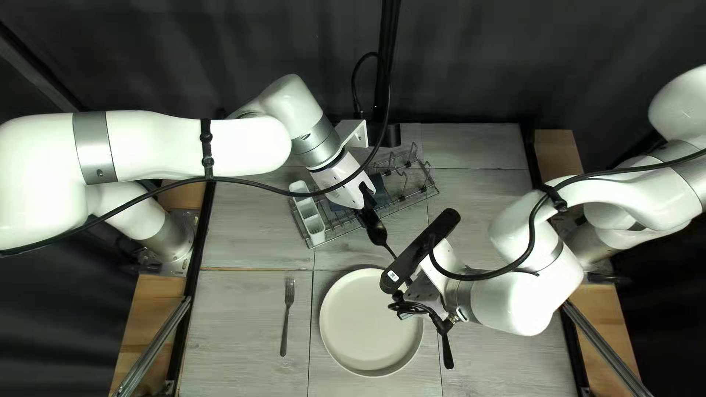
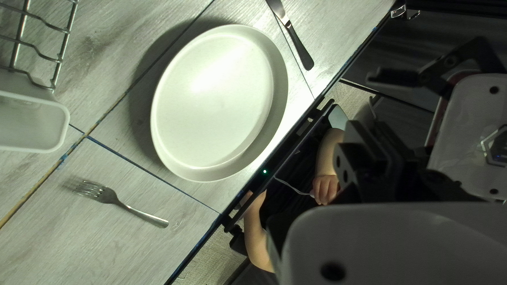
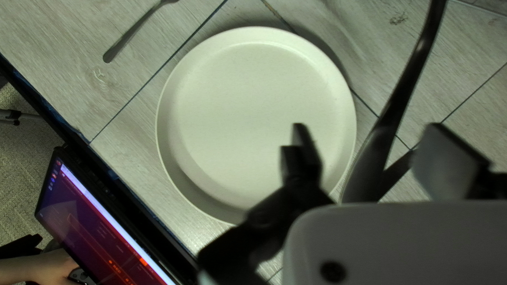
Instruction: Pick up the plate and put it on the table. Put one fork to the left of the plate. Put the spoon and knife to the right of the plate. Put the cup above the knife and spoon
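In the top left view my left gripper (image 1: 373, 223) hangs between the rack and the plate (image 1: 371, 322). It is shut on the dark spoon (image 1: 392, 253), whose other end runs toward my right gripper (image 1: 424, 290) near the plate's far edge, a little right of its middle. The left wrist view shows my left gripper (image 2: 364, 145) with its fingers close together, the spoon largely hidden there. In the right wrist view the spoon (image 3: 388, 121) lies between the widely parted fingers of my right gripper (image 3: 368, 134). The fork (image 1: 287, 316) lies left of the plate, the knife (image 1: 447, 351) right. No cup is visible.
A wire rack (image 1: 403, 207) with a white divided holder (image 1: 309, 213) stands behind the plate. Both arms reach inward close together, with the right gripper's body (image 2: 470, 124) beside my left one. A person's hand (image 2: 325, 189) and a laptop (image 3: 100, 227) are beyond the near edge.
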`<action>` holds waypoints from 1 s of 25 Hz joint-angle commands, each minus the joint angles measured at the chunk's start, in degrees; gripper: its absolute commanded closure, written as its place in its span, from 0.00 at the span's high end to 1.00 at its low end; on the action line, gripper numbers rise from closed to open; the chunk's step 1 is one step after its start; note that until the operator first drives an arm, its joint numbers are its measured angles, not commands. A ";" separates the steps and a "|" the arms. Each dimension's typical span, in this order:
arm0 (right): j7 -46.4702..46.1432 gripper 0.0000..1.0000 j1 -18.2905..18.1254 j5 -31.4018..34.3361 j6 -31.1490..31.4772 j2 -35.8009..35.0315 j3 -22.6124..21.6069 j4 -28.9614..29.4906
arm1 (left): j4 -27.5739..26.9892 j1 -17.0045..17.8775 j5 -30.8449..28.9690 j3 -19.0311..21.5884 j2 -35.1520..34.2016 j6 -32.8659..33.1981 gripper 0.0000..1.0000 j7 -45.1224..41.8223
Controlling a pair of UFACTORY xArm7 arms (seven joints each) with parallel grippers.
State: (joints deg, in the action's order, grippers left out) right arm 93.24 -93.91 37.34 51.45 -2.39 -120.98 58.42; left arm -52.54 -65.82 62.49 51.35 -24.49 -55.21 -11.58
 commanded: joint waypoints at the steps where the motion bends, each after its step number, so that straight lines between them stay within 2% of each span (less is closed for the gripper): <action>1: 0.00 0.00 0.00 0.00 0.00 0.00 0.00 0.00 | 0.00 0.00 0.00 0.00 0.00 0.00 0.00 0.00; 3: 0.00 0.00 0.00 0.00 0.00 0.00 0.00 0.00 | 0.00 0.00 0.00 0.00 0.00 0.00 0.00 0.00; 4: 0.00 0.00 0.00 0.00 0.00 0.00 0.00 0.00 | 0.00 0.00 0.00 0.00 0.00 0.00 0.06 0.00; 5: 0.00 0.00 0.00 0.00 0.00 0.00 0.00 0.00 | 0.00 0.00 0.00 0.00 0.00 0.00 1.00 0.00; 9: -0.57 0.00 0.86 0.03 2.82 -1.67 -1.16 -1.02 | 0.00 0.00 0.00 0.00 0.00 0.00 1.00 0.00; 14: 0.29 0.00 3.10 -5.83 9.85 -1.75 -3.27 -0.53 | 0.00 0.00 0.00 0.00 0.00 0.00 1.00 0.00; 17: 5.07 0.00 5.07 -12.34 14.65 0.03 -5.16 0.09 | 0.00 0.00 0.00 0.00 0.00 0.00 1.00 0.00; 18: 5.21 0.00 6.00 -16.87 15.83 2.84 -5.76 1.69 | 0.00 0.00 0.00 0.00 0.00 0.00 1.00 0.00; 19: 4.54 0.00 6.10 -18.71 16.39 3.99 -5.86 2.55 | 0.00 0.00 0.00 0.00 0.00 0.00 1.00 0.00; 25: 4.54 0.00 6.10 -18.71 16.39 3.99 -5.86 2.55 | 0.00 0.00 0.00 0.00 0.00 0.00 1.00 0.00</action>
State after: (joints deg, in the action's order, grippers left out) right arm 97.76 -87.85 18.73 67.79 1.52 -126.80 60.93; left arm -52.54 -65.82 62.49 51.35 -24.49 -55.21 -11.58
